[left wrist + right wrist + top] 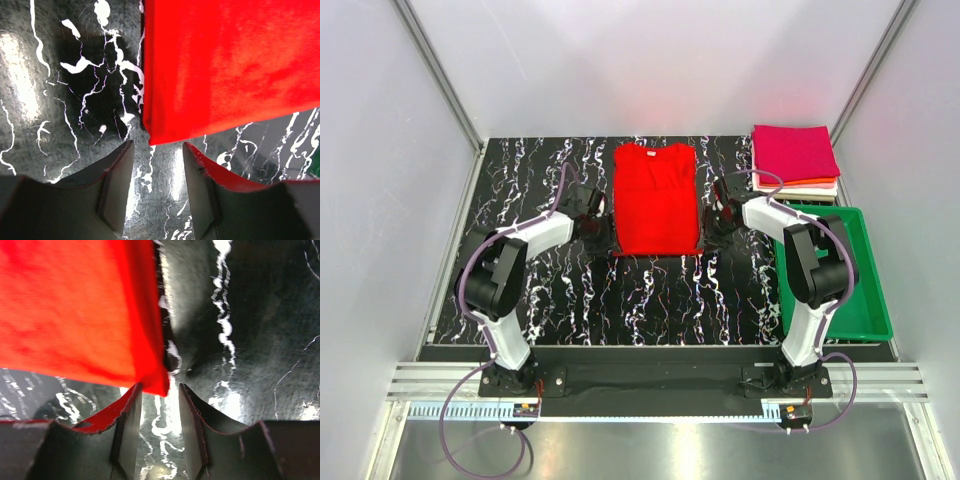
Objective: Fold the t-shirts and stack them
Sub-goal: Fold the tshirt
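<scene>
One red t-shirt (655,198) spread; three folded shirts (795,152) stacked

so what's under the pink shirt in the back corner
Under the pink shirt, an orange shirt and a white shirt show only as edges; the rest is covered.

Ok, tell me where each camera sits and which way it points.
Top external: above and behind the arm bases, looking down at the table, both arms, the red t-shirt, the folded stack and the green tray.
Left wrist: on the left arm, looking past the open left gripper at a shirt corner.
Right wrist: on the right arm, looking past the open right gripper at another corner.
Shared: all three show the red t-shirt.
</scene>
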Controlling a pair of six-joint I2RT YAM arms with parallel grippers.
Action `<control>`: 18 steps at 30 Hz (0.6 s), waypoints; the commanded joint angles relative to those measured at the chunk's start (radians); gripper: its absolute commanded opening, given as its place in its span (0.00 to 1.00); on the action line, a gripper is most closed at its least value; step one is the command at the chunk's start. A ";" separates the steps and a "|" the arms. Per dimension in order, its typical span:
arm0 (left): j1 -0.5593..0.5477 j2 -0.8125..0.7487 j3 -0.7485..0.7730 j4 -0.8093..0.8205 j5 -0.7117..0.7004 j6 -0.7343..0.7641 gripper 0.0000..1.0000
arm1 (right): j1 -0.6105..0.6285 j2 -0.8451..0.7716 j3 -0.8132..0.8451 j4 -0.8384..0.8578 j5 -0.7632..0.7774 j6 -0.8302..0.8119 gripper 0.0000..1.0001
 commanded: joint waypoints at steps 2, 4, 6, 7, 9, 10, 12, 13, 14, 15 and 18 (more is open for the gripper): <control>0.001 0.021 -0.007 0.048 0.009 -0.014 0.46 | -0.010 0.018 -0.022 0.041 0.018 -0.019 0.42; 0.003 0.030 -0.009 0.048 0.009 -0.017 0.43 | -0.011 0.024 -0.031 0.053 0.010 -0.019 0.41; 0.004 0.039 -0.010 0.051 0.008 -0.018 0.42 | -0.011 0.030 -0.034 0.062 0.010 -0.018 0.41; 0.004 0.040 -0.012 0.051 0.005 -0.018 0.41 | -0.013 0.034 -0.040 0.065 0.010 -0.018 0.40; 0.006 0.046 -0.017 0.057 0.005 -0.021 0.39 | -0.014 0.037 -0.046 0.068 0.009 -0.013 0.38; 0.006 0.049 -0.017 0.057 0.008 -0.021 0.36 | -0.014 0.037 -0.052 0.071 0.007 -0.012 0.38; 0.006 0.052 -0.018 0.062 0.012 -0.023 0.34 | -0.013 0.032 -0.062 0.078 -0.001 -0.009 0.37; 0.007 0.052 -0.020 0.063 0.011 -0.023 0.32 | -0.013 0.024 -0.069 0.081 -0.001 -0.006 0.36; 0.006 0.053 -0.020 0.069 0.012 -0.024 0.30 | -0.014 0.023 -0.072 0.085 -0.004 -0.006 0.35; 0.006 0.052 -0.021 0.073 0.018 -0.024 0.28 | -0.014 0.018 -0.075 0.087 -0.007 -0.004 0.34; 0.007 0.052 -0.020 0.080 0.029 -0.024 0.19 | -0.013 0.012 -0.085 0.093 -0.011 -0.004 0.31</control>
